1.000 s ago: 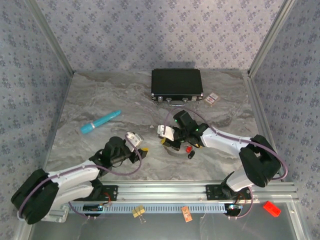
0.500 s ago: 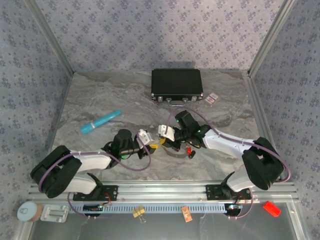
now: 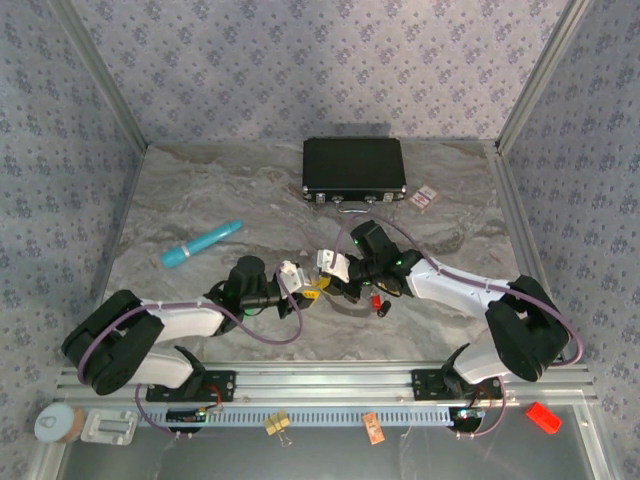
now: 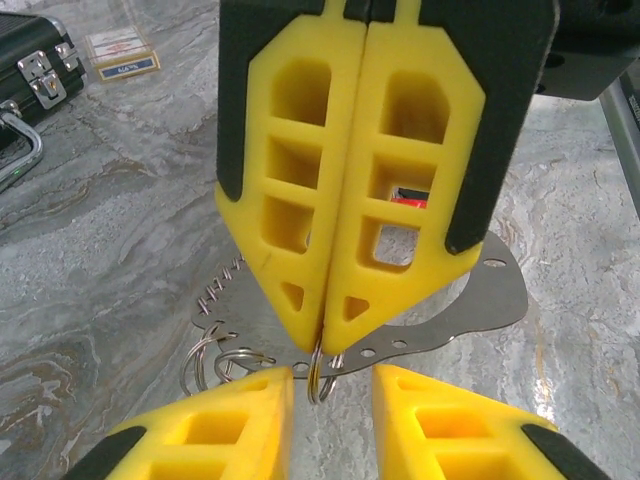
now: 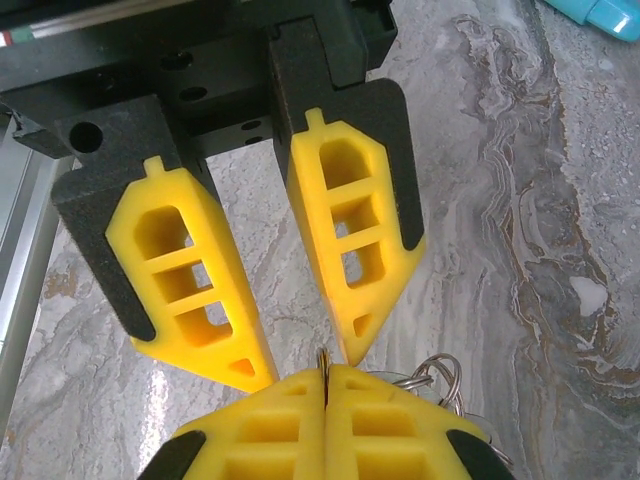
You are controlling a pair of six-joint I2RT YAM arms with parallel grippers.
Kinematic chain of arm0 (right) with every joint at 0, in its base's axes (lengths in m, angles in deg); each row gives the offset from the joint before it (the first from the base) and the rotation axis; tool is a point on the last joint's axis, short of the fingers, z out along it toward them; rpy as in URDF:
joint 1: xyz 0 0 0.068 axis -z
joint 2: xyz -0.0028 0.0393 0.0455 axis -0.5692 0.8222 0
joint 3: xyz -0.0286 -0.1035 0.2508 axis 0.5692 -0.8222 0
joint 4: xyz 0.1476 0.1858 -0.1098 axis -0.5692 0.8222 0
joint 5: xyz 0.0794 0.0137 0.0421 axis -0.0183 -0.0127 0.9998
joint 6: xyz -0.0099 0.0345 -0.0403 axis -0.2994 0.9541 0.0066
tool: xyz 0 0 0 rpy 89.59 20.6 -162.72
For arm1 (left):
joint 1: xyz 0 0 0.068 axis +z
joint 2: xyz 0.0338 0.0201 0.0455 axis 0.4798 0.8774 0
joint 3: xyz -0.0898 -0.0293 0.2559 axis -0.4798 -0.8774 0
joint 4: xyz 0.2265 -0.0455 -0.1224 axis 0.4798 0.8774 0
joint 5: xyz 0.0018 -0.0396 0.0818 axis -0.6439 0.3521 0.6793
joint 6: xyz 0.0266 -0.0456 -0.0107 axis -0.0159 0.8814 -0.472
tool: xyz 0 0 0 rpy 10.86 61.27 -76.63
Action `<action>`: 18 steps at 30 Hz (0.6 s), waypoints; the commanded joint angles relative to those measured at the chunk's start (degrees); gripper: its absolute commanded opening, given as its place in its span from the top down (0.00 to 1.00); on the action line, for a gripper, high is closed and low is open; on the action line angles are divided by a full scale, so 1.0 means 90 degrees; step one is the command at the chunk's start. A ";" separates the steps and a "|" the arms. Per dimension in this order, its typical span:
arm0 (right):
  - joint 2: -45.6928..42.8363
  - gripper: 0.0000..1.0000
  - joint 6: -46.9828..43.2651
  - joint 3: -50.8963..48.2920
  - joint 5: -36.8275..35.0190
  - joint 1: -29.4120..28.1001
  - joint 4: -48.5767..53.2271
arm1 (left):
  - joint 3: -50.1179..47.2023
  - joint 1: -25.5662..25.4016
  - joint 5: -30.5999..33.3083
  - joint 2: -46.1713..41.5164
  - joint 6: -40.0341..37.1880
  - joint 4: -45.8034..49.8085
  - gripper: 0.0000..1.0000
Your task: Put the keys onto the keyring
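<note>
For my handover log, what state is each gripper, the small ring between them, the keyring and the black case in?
right gripper: jaws shut on the small ring
left gripper: jaws open, one finger on either side of the small ring
small ring: pinched upright at the right fingertips
keyring: lying on the table
black case: closed
</note>
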 commanded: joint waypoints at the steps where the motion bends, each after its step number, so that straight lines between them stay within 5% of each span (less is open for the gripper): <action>1: -0.0137 1.00 0.0122 0.0002 0.0260 -0.0009 -0.0104 | 0.0232 -0.0069 -0.0287 0.0029 -0.0131 -0.0025 0.78; 8: -0.0238 1.00 0.0214 -0.0061 0.0240 0.0005 -0.0234 | 0.0268 -0.0080 -0.0330 -0.0022 -0.0207 0.0109 0.98; 9: -0.0331 0.92 0.0329 -0.0151 0.0211 0.0049 -0.0368 | 0.0284 -0.0080 -0.0330 -0.0040 -0.0231 0.0126 1.00; 12: -0.0858 0.75 0.0848 -0.0591 0.0273 0.0304 -0.1042 | 0.0265 -0.0075 -0.0307 -0.0094 -0.0251 0.0132 1.00; 18: -0.1831 0.74 0.1346 -0.1373 -0.0217 0.0439 -0.1185 | 0.0142 -0.0097 -0.0331 -0.0212 -0.0217 -0.0296 1.00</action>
